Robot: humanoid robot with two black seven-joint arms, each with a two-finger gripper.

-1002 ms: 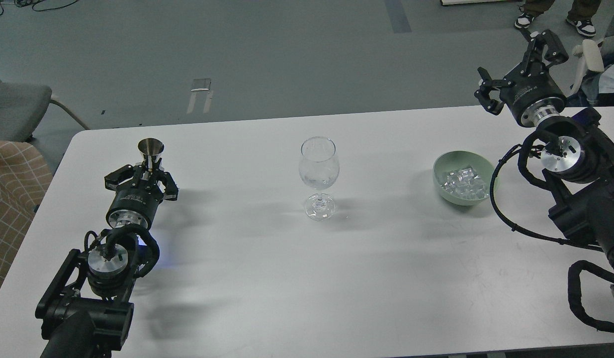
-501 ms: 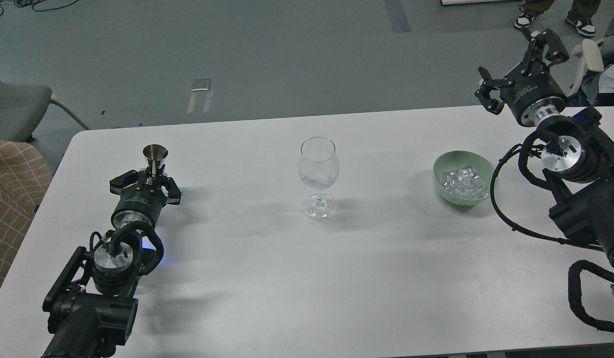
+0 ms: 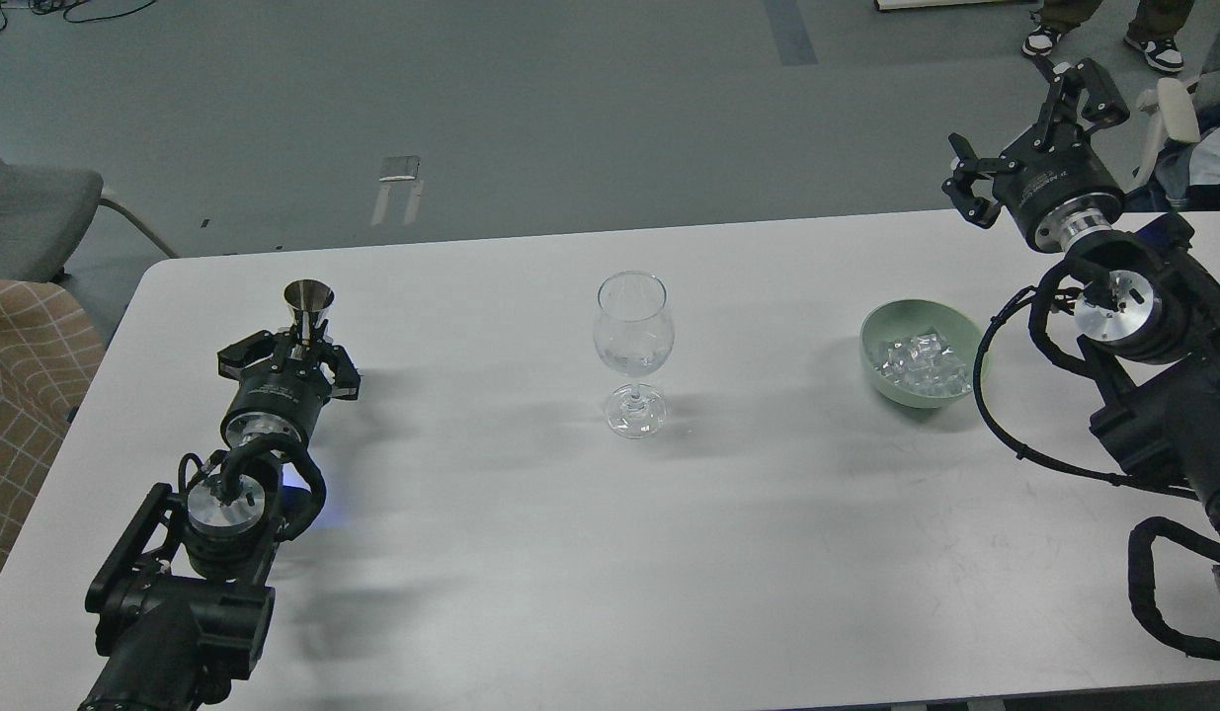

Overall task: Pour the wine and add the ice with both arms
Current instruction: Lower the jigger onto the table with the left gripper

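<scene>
An empty clear wine glass [image 3: 633, 341] stands upright mid-table. A small steel measuring cup [image 3: 308, 300] stands upright at the left, its lower part between the fingers of my left gripper [image 3: 299, 348], which is shut on it. Several clear ice cubes [image 3: 921, 358] lie in a pale green bowl [image 3: 968, 341] at the right. My right gripper [image 3: 1026, 126] is open wide and empty. It is raised behind and to the right of the bowl, over the table's far right edge.
The white table [image 3: 590, 553] has rounded far corners. A grey chair [image 3: 27, 217] and a checked cushion [image 3: 22, 395] stand off the left edge. A person's feet [image 3: 1103, 39] are on the floor at the far right.
My left gripper and the steel cup shifted slightly to the right together, then held almost still. The right arm has not moved.
</scene>
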